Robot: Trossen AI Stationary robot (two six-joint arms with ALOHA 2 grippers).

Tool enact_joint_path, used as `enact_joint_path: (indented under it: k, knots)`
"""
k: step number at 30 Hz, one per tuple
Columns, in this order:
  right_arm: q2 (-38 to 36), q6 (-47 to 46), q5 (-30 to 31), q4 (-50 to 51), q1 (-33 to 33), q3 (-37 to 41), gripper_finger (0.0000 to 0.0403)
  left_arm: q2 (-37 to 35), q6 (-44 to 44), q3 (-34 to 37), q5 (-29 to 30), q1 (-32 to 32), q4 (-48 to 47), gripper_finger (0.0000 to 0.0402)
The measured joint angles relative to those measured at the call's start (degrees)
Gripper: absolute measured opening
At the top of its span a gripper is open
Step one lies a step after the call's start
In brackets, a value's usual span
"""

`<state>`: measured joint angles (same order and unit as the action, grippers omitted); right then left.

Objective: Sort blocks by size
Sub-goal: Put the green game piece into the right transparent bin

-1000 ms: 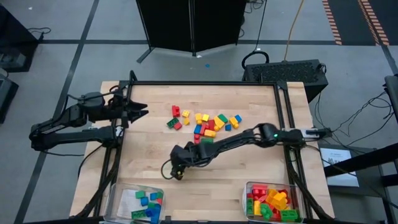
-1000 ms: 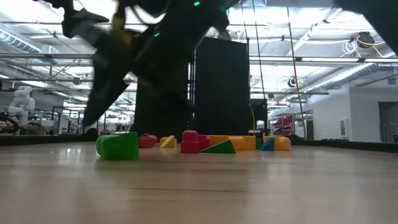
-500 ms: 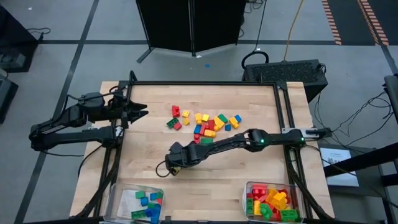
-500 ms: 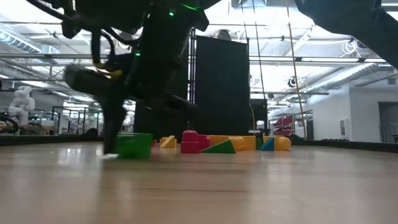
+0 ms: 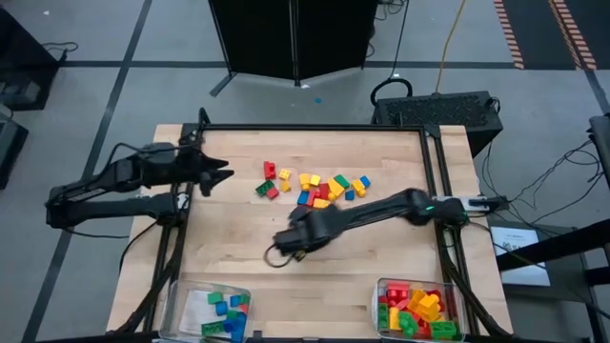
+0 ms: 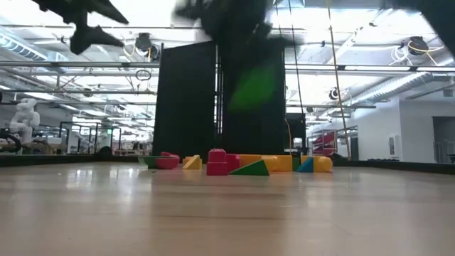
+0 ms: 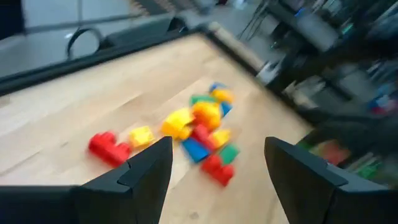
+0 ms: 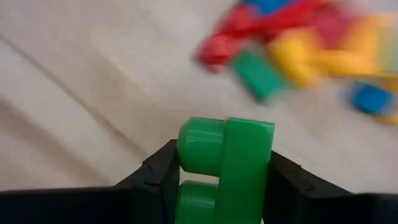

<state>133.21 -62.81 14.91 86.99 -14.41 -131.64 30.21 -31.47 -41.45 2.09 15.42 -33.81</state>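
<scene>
A pile of red, yellow, green and blue blocks [image 5: 315, 188] lies on the wooden table [image 5: 229, 248] toward its far side. My right gripper [image 5: 289, 246] hangs over the table's middle, shut on a green block [image 8: 225, 162]. In the low view that block [image 6: 254, 87] shows as a blur well above the tabletop. My left gripper [image 5: 224, 174] stands open in the air near the far left edge, pointing toward the pile [image 7: 199, 124], with nothing between its fingers [image 7: 146, 177]. My right gripper pinches the green block between its two fingers [image 8: 158, 180], one on each of two opposite sides [image 8: 261, 180]. The fingers come from above, pointing steeply down. The block's round studs [image 8: 199, 146] face sideways between the fingers, and the block is lifted clear of the table.
Two clear bins stand at the near edge: one at the left [image 5: 214, 310] with green and blue blocks, one at the right [image 5: 419, 307] with red, yellow and green ones. A black frame [image 5: 315, 129] runs around the table. Bare wood lies between the pile and the bins.
My right gripper has taken hold of the green block, which stood on the table, and has risen with it while tipping to point more steeply down and going a little toward the right. The block is lifted clear now. My left gripper has tipped down a little.
</scene>
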Motion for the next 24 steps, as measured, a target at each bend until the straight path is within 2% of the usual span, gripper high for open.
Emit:
enact_joint_path:
  k: [2, 4, 10, 13, 19, 21, 24]
  knots:
    - [-5.2, -4.4, 1.7, 3.9, -1.6, -0.2, 0.0144, 2.8, 1.7, 0.0, 0.3, 0.0, -0.3, 0.0255]
    - [-9.4, -7.0, 2.4, 3.4, -3.7, 0.9, 0.0144, 5.4, 2.3, 0.0, 0.2, 0.0, 0.3, 0.0255]
    - [-18.6, -23.1, 1.9, 3.2, -12.5, 6.5, 0.0144, 10.9, 2.4, 0.0, -2.3, -0.1, 0.5, 0.0255]
    - [-20.2, -33.1, -4.1, 3.1, -17.6, 13.1, 0.0144, 11.7, 3.6, 0.1, -4.2, -0.1, 0.5, 0.0255]
    - [-21.8, -53.5, -21.3, 3.3, -28.6, 24.0, 0.0144, 11.8, 3.6, 0.1, -5.0, -0.1, 0.7, 0.0255]
    - [-21.5, -59.4, -23.6, 3.1, -32.0, 25.0, 0.0144, 11.8, 3.4, 0.1, -5.1, -0.1, 0.9, 0.0255]
    - [-21.5, -67.1, -23.8, 3.1, -35.9, 25.2, 0.0144, 11.8, 3.4, 0.1, -5.1, -0.1, 1.4, 0.0255]
